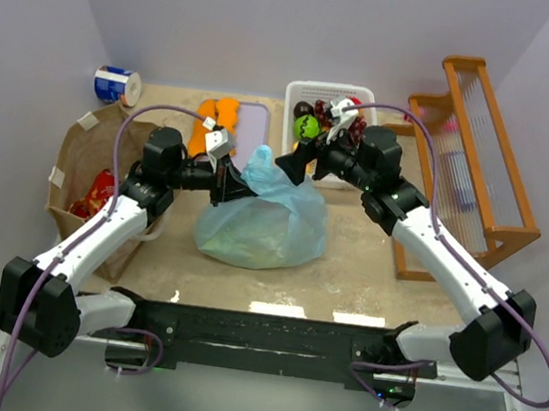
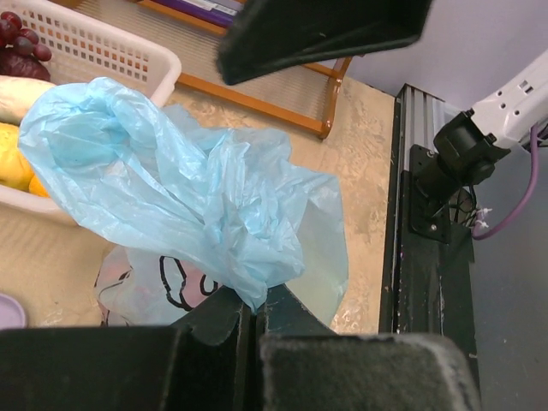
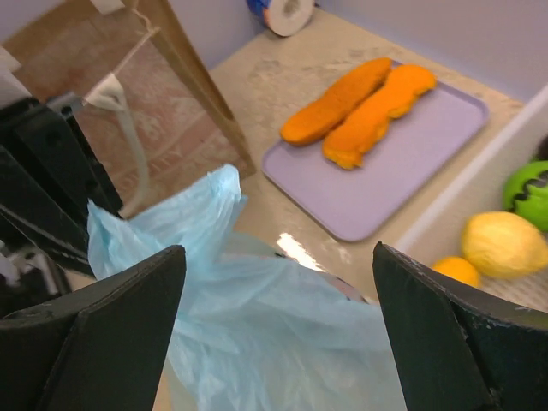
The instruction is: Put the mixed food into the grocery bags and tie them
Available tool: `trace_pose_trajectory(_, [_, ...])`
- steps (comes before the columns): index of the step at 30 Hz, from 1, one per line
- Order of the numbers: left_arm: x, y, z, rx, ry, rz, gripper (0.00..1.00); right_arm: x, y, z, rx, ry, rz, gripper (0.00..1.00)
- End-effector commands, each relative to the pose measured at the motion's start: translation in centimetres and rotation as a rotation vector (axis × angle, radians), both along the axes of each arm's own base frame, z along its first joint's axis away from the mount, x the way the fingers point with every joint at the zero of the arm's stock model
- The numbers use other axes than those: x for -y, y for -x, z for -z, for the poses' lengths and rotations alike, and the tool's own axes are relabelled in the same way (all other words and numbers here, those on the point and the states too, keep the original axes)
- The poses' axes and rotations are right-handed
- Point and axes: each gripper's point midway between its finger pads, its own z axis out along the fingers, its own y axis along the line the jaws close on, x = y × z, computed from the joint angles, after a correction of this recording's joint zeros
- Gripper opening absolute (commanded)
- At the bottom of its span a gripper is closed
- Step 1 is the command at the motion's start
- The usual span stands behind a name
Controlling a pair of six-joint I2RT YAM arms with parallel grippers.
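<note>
Thin light-blue bag (image 1: 263,219), soft and slippery, slumps on the counter (image 1: 366,272). Left tool (image 2: 255,312) pinches its bunched top; right tool (image 3: 278,300) gapes open. Probably best gripped where gathered.

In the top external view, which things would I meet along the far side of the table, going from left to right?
Blue-and-white roll → orange slabs on the lilac board → white basket → wooden rack.
</note>
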Motion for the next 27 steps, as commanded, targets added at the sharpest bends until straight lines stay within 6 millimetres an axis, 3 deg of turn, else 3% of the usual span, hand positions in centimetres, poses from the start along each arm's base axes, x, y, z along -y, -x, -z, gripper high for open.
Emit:
trace_pose_trajectory(1, [0.3,0.7,-0.8,0.073,0.003,0.048,0.00,-3.2,0.6,-3.8,-0.046,-0.258,-0.167,0.94])
trace_pose_trajectory(7, [0.3,0.5,-0.6,0.079,-0.005,0.039,0.00,-5.6,0.7,-2.8,-0.127,-0.367,-0.283,0.91])
trace_pose_trajectory(9, [0.3,0.4,-0.4,0.076,-0.009,0.032,0.00,-6.2,1.0,-2.5,-0.154,-0.399,-0.320,0.83])
trace_pose_trajectory(10, [0.3,0.4,-0.4,0.074,-0.009,0.030,0.00,-6.4,1.4,-2.4,-0.162,-0.405,-0.352,0.77])
trace_pose_trajectory(11, [0.3,0.3,-0.4,0.075,-0.010,0.024,0.00,-6.5,1.6,-2.3,-0.177,-0.412,-0.362,0.61])
trace_pose_trajectory(13, [0.3,0.1,-0.3,0.071,-0.013,0.010,0.00,-6.5,1.6,-1.9,-0.183,-0.404,-0.358,0.40])
trace_pose_trajectory(14, [0.1,-0.2,-0.2,0.066,-0.018,-0.011,0.00,-6.3,1.3,-1.7,-0.173,-0.394,-0.342,0.19])
trace_pose_trajectory(16, [0.0,-0.6,-0.4,0.065,-0.021,-0.036,0.02,-5.8,1.2,-1.4,-0.175,-0.377,-0.298,0.00])
trace_pose_trajectory(17, [-0.1,-1.0,-0.5,0.068,-0.024,-0.058,0.17,-5.5,0.6,-1.4,-0.159,-0.369,-0.262,0.00])
trace_pose_trajectory(21, [-0.1,-1.7,-1.9,0.080,0.000,-0.090,0.45,-5.0,0.3,-0.7,-0.174,-0.336,-0.211,0.00])
trace_pose_trajectory(22, [0.1,-1.5,-2.3,0.065,0.016,-0.083,0.57,-5.0,0.2,-0.6,-0.174,-0.330,-0.211,0.00])
trace_pose_trajectory(25, [0.2,-1.7,-4.1,0.084,0.045,-0.088,0.75,-4.7,0.0,-0.5,-0.166,-0.311,-0.182,0.00])
trace_pose_trajectory(27, [0.1,-1.7,-5.4,0.109,0.055,-0.093,0.80,-4.6,-0.2,-0.2,-0.164,-0.292,-0.161,0.00])
